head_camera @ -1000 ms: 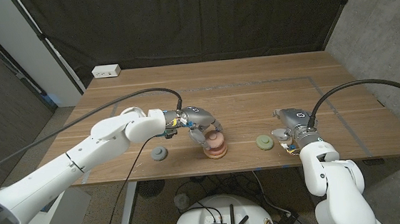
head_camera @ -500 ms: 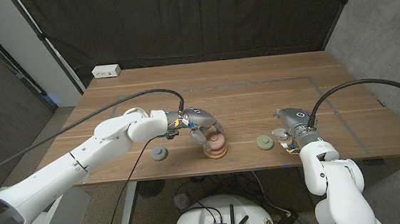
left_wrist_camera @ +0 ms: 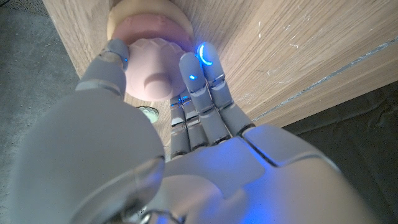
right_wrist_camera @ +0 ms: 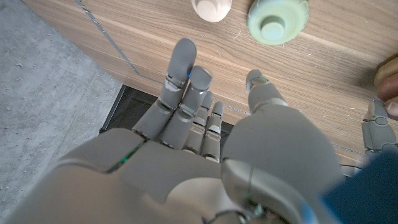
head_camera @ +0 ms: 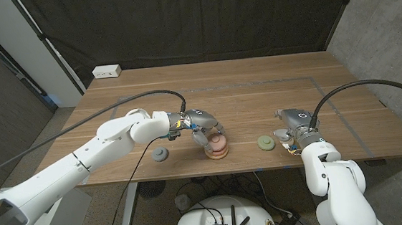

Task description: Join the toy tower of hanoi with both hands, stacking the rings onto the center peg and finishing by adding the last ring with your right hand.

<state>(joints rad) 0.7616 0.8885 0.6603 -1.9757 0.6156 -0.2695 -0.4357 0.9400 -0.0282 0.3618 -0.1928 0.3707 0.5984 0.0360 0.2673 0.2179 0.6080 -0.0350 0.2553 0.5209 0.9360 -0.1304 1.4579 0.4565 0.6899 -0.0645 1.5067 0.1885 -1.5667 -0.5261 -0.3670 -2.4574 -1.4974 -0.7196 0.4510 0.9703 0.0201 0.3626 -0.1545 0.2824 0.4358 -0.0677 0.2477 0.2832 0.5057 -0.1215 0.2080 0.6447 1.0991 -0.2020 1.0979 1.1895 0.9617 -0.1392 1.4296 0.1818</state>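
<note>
The stack [head_camera: 216,149] stands near the table's front edge, a tan base with pink rings on it. My left hand [head_camera: 202,122] reaches over it from the left. In the left wrist view the thumb [left_wrist_camera: 115,55] and fingers [left_wrist_camera: 200,70] grip a pink ring [left_wrist_camera: 157,74] right on top of the stack [left_wrist_camera: 149,17]. A green ring [head_camera: 264,143] [right_wrist_camera: 277,18] lies on the table to the right of the stack. My right hand [head_camera: 292,128] [right_wrist_camera: 205,118] waits just right of the green ring, fingers apart and holding nothing.
A grey-blue ring [head_camera: 161,155] lies left of the stack by the front edge. A small cream piece [right_wrist_camera: 211,9] sits beside the green ring. A white power strip [head_camera: 106,72] lies at the table's back left corner.
My left hand has settled closer onto the stack with the pink ring. The right hand and the loose rings have not moved.
</note>
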